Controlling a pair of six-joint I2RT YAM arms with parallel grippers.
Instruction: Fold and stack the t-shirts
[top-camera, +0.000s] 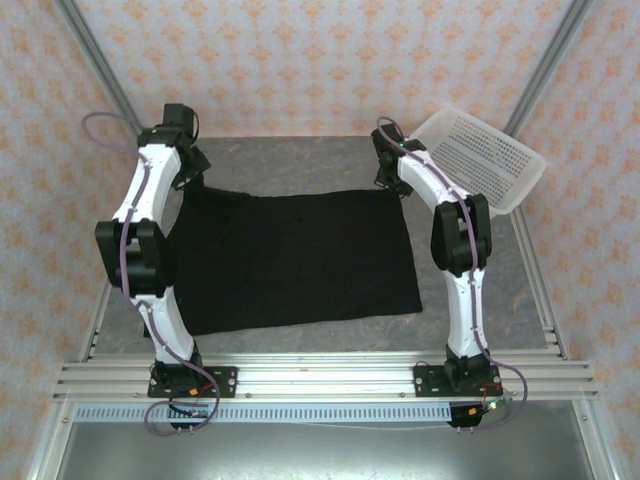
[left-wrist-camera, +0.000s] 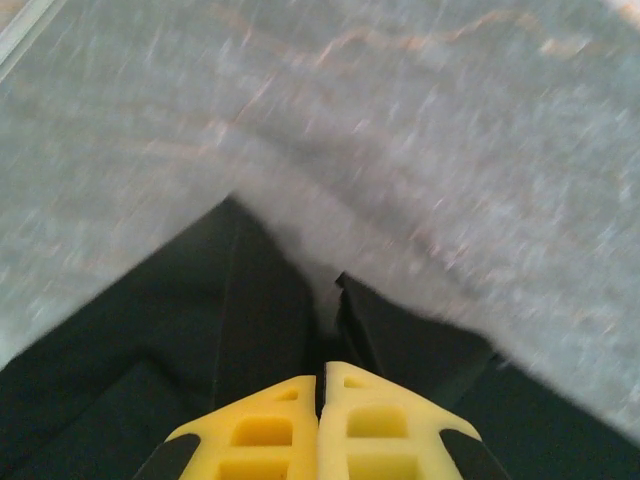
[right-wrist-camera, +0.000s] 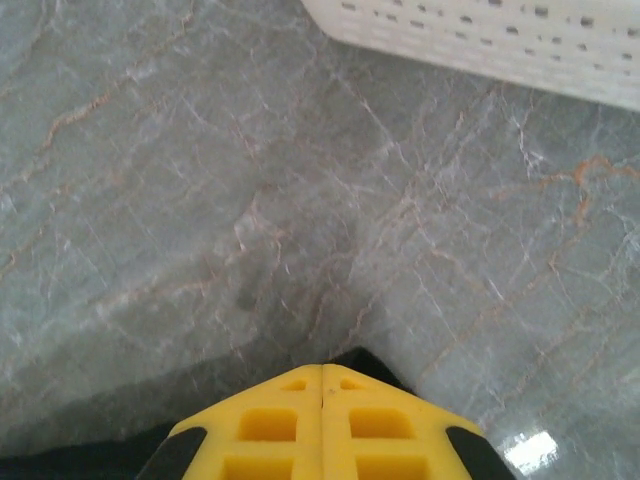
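One black t-shirt (top-camera: 300, 255) has its far edge lifted by both my grippers and its near part still on the grey table, as a plain black rectangle with no print showing. My left gripper (top-camera: 197, 178) is at its far left corner. In the left wrist view the yellow fingers (left-wrist-camera: 270, 430) are pressed together, and black cloth (left-wrist-camera: 150, 330) runs in ridges out from the left gripper (left-wrist-camera: 322, 375). My right gripper (top-camera: 388, 176) is at the far right corner. The right gripper (right-wrist-camera: 322, 370) is shut too, and a small black tip of the t-shirt (right-wrist-camera: 378, 366) pokes out just past it.
A white perforated basket (top-camera: 480, 160) stands tilted at the back right, close behind the right gripper; its wall (right-wrist-camera: 500, 40) crosses the top of the right wrist view. Grey marble table (top-camera: 480, 290) surrounds the shirt. Metal frame rails run along the table's sides and near edge.
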